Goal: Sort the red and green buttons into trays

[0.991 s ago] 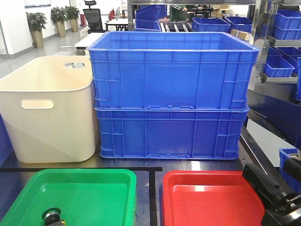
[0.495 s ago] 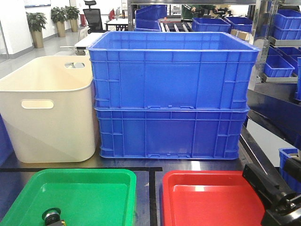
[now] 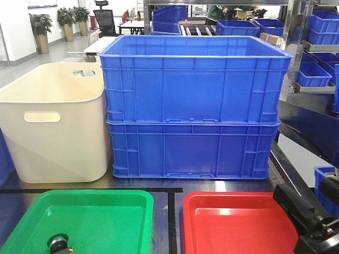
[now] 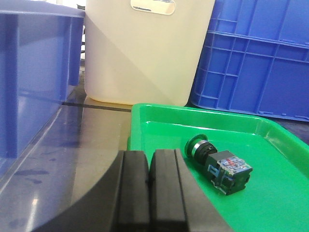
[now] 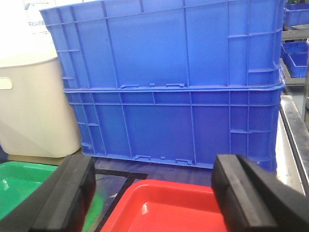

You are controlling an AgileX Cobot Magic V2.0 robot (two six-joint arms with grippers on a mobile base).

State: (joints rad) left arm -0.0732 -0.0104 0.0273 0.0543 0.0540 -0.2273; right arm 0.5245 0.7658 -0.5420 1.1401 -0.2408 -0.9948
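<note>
The green button (image 4: pixel 218 163) lies on its side inside the green tray (image 4: pixel 193 110), cap toward the far rim; it also shows at the front of the green tray (image 3: pixel 106 197) as the green button (image 3: pixel 57 244). My left gripper (image 4: pixel 150 154) is shut on nothing, just left of the button over the tray's near-left edge. The right gripper (image 5: pixel 153 169) stands open and empty above the near part of the red tray (image 5: pixel 169 208). The red tray (image 3: pixel 238 197) holds nothing that I can see. No red button is in view.
Two stacked deep blue crates (image 3: pixel 193 106) stand behind the trays, with a cream tub (image 3: pixel 53 121) to their left. Black tape (image 3: pixel 170 211) runs between the trays. Another blue crate (image 4: pixel 29 72) is at the left. My right arm (image 3: pixel 312 225) fills the lower right corner.
</note>
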